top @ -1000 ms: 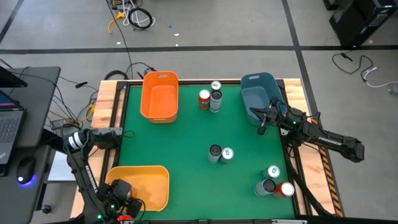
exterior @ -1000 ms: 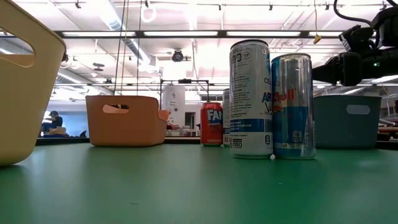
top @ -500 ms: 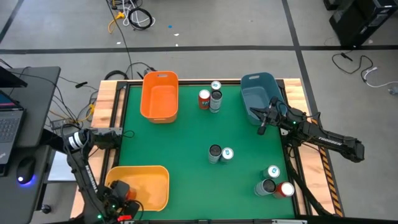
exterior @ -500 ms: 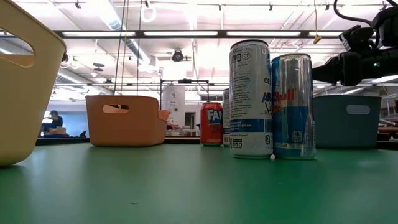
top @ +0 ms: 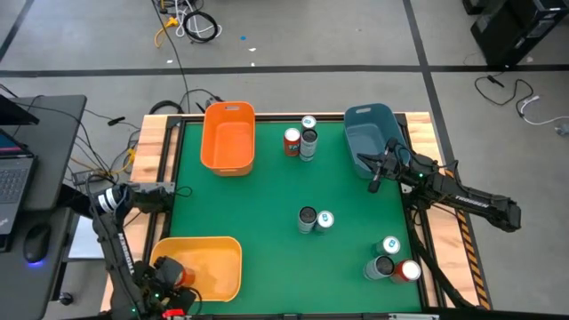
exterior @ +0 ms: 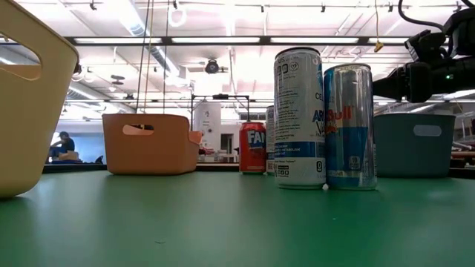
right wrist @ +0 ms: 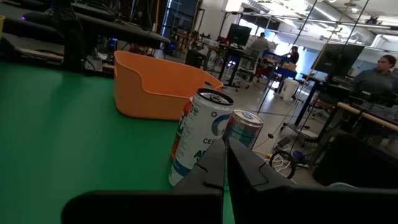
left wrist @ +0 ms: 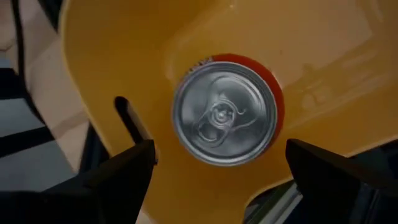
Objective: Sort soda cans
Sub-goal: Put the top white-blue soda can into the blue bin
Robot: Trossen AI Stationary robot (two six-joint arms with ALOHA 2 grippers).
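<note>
Your left gripper (top: 169,276), over the near-left corner of the yellow plastic bin (top: 218,258), has drifted a little to the left and upward since a second ago. Its fingers have spread slightly more and now stand wide apart above the red-orange soda can (left wrist: 225,111) standing upright inside that bin, not touching it.

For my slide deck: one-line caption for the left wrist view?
Left gripper, fingers open, above a red-orange can standing in the yellow bin.
</note>
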